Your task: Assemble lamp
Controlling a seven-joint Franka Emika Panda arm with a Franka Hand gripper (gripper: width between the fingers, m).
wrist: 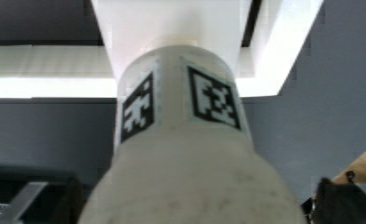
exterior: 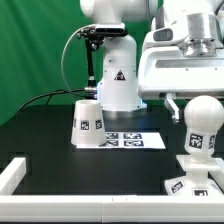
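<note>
Bulb: The bulb (exterior: 203, 125) is seen upright on top of the base (exterior: 190, 182), at the exterior view's right edge. Whether it is fully seated cannot be told.
Base: It is set on the black bench (exterior: 40, 130), near the white border rail (exterior: 20, 172) that runs along the front.
Shade: The cone shade (exterior: 87, 122) is stood wide end down, well apart from the bulb and at the marker board's left end.
End effector: The end effector (wrist: 189, 190) is placed over the bulb's head, with one finger seen on each side in the wrist view. The fingers are opening, so the bulb is not gripped but merely straddled.
Step judged: The joining of bulb to base is taken to be in hand, and the shade is not yet fitted.
Risk, tilt: If the bulb is only partly seated, it could be tipped by an off-centre squeeze or a sideways pull.
Risk, base shift: The base is not seen to be braced, so it could be dragged or turned along with the bulb.
Risk, slip: Grip on the smooth rounded head could be lost, and the bulb left loose.
</note>
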